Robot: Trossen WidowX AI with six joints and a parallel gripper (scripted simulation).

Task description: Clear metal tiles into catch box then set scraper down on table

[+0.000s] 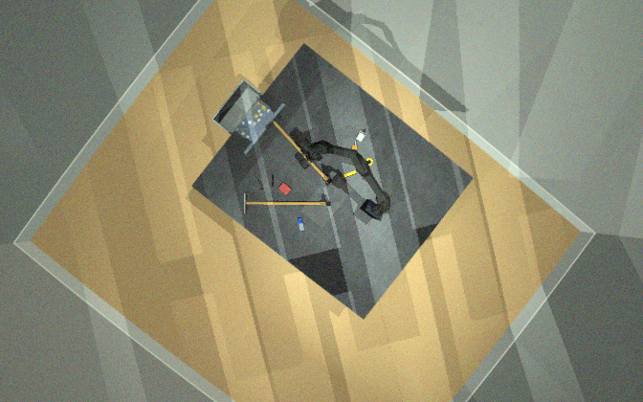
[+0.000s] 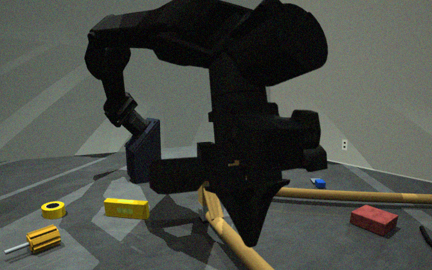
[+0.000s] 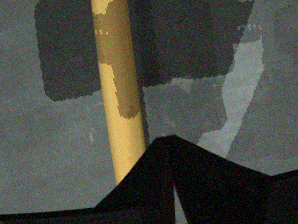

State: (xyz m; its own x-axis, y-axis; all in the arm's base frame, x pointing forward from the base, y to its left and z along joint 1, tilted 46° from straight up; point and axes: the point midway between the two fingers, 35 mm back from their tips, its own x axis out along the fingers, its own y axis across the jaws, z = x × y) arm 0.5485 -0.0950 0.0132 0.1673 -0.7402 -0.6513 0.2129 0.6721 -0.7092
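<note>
The long scraper's wooden handle (image 1: 289, 136) (image 2: 252, 258) (image 3: 127, 145) runs diagonally. Its wide blade (image 1: 277, 112) stands across the near side of several small pale and orange tiles (image 1: 256, 116). They lie in a blue-grey area against the catch box (image 1: 228, 100); whether on the plate or inside the box I cannot tell. My gripper (image 2: 252, 243) (image 3: 166, 145) is shut with nothing visible between its fingers. Its tips point down over the middle part of the handle, which passes behind one finger in the wrist view. Whether they touch is unclear.
A second wooden-handled tool (image 1: 284, 203) (image 2: 362, 195) with a narrower crosspiece lies near a red block (image 1: 284, 188) (image 2: 373, 219). A blue object (image 1: 300, 223) (image 2: 320, 183), yellow block (image 1: 349, 174) (image 2: 126, 208), tape roll (image 1: 369, 162) (image 2: 53, 210) and screwdriver (image 2: 44, 238) also lie on the table.
</note>
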